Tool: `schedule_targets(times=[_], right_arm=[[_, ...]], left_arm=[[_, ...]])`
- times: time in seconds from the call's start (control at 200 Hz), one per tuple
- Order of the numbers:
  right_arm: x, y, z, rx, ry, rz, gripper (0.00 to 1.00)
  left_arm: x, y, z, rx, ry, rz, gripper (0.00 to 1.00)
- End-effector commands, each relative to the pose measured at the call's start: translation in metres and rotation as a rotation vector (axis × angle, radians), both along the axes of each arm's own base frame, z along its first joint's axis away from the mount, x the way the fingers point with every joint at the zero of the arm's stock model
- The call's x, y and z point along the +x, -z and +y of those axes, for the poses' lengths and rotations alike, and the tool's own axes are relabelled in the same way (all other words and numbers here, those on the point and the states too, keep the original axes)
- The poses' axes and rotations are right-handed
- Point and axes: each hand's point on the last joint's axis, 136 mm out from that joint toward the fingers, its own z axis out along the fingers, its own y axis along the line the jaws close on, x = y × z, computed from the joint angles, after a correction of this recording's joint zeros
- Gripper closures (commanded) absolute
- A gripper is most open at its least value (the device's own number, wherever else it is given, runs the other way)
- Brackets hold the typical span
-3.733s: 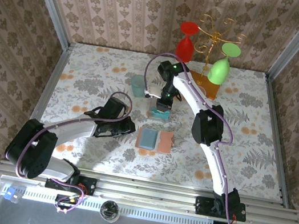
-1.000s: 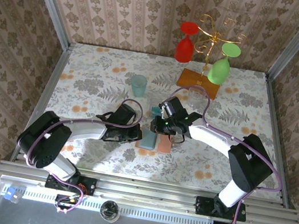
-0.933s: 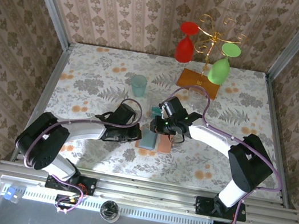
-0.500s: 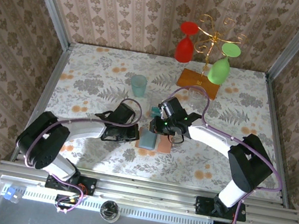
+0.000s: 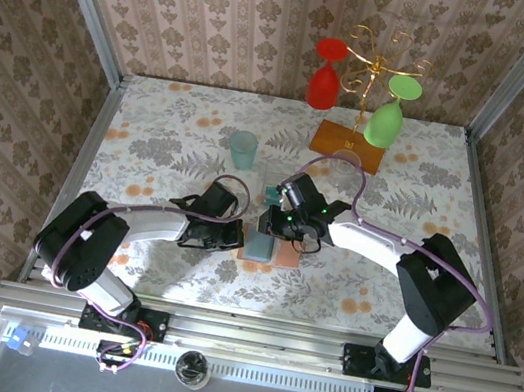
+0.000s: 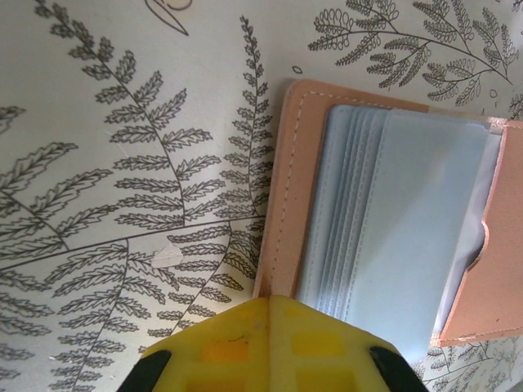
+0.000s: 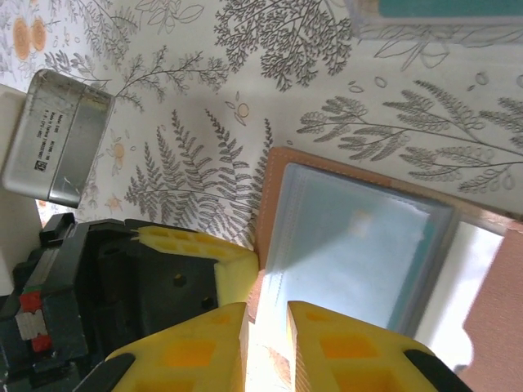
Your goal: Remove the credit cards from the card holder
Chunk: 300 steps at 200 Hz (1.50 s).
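Observation:
The card holder (image 5: 279, 252) lies open on the floral cloth, tan outside with grey-blue pockets (image 6: 392, 220) (image 7: 351, 245). My left gripper (image 5: 236, 240) (image 6: 271, 300) is shut, its yellow tip resting on the holder's tan left edge. My right gripper (image 5: 275, 227) (image 7: 267, 309) hangs over the same corner, jaws a narrow gap apart astride the pale pocket edge; whether they pinch anything is unclear. The left gripper's fingers (image 7: 229, 265) sit right beside it. A small stack of credit cards (image 5: 271, 196) (image 7: 433, 8), teal on top, lies just beyond the holder.
A teal tumbler (image 5: 242, 149) stands beyond the cards. At the back right is a gold glass rack on an orange wooden base (image 5: 350, 142), with a red glass (image 5: 324, 82) and a green glass (image 5: 385, 121). Wallpapered walls fence the table.
Since the oldest frame my right arm has swung back from the card stack to the holder, and the left gripper has slid right onto its edge. Over the last second the left barely moved, while the right shifted slightly.

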Motion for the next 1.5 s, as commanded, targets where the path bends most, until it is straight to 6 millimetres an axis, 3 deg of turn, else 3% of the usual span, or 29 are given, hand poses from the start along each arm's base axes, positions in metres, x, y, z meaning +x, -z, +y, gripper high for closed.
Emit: schedule_targets(times=[0.0, 0.345, 0.72, 1.495], right_arm=[[-0.01, 0.013, 0.008, 0.044, 0.018, 0.088, 0.8], [-0.013, 0.034, 0.004, 0.036, 0.042, 0.14, 0.67], [-0.017, 0.047, 0.0, 0.018, 0.06, 0.176, 0.67], [-0.02, 0.05, -0.024, -0.062, 0.08, 0.159, 0.64]], left_arm=[[-0.001, 0.001, 0.002, 0.015, 0.015, 0.014, 0.99], [0.003, -0.002, 0.002, 0.011, 0.008, 0.005, 0.99], [0.003, -0.002, 0.002, 0.006, 0.012, 0.007, 1.0], [0.003, -0.002, 0.002, 0.012, 0.016, 0.014, 1.0]])
